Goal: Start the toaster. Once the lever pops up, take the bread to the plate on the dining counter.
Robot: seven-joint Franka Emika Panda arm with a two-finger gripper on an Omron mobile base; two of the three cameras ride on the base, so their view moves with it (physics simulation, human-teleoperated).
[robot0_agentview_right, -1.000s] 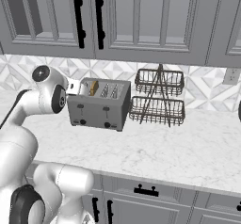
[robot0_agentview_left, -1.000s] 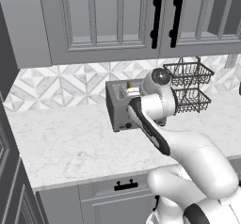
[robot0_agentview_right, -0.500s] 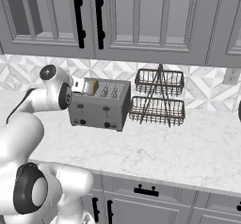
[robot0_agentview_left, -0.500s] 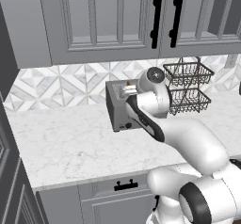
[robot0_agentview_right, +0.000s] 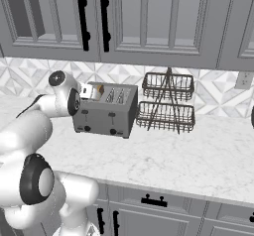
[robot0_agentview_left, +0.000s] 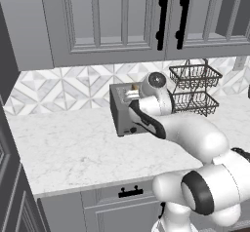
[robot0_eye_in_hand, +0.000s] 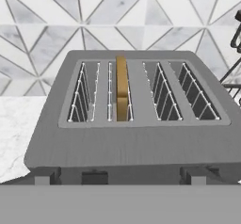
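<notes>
The claw (robot0_agentview_right: 88, 92) hangs just above the near edge of the toaster (robot0_agentview_right: 105, 110), jaws spread wide and holding nothing. From the hand view the toaster (robot0_eye_in_hand: 127, 138) sits straight ahead on the marble tabletop (robot0_agentview_right: 188, 155), its four slots running away from the camera. The bread (robot0_eye_in_hand: 122, 89) stands on edge in the second slot from the left, its golden top rising a little above the slot; from the right base view it shows as a small brown tip (robot0_agentview_right: 99, 88) beside the claw.

Two dark slider tabs sit on the front face below, one under each pair of slots. Judging from here, the main risk is pressing the wrong tab: the left one (robot0_eye_in_hand: 94, 177) seems to serve the bread's slots, though the bottom of the hand view cuts it off, so that is hard to confirm. A push that lands off-centre could also slide the toaster back toward the wall instead of latching the lever. With the claw so close to the bread, a low sweep might knock the slice.

Beyond and to the right stands a two-tier wire basket (robot0_agentview_right: 166, 103), near the toaster but not touching it. Behind are the patterned backsplash (robot0_eye_in_hand: 56, 30) and the grey upper cabinets (robot0_agentview_right: 144, 22).
</notes>
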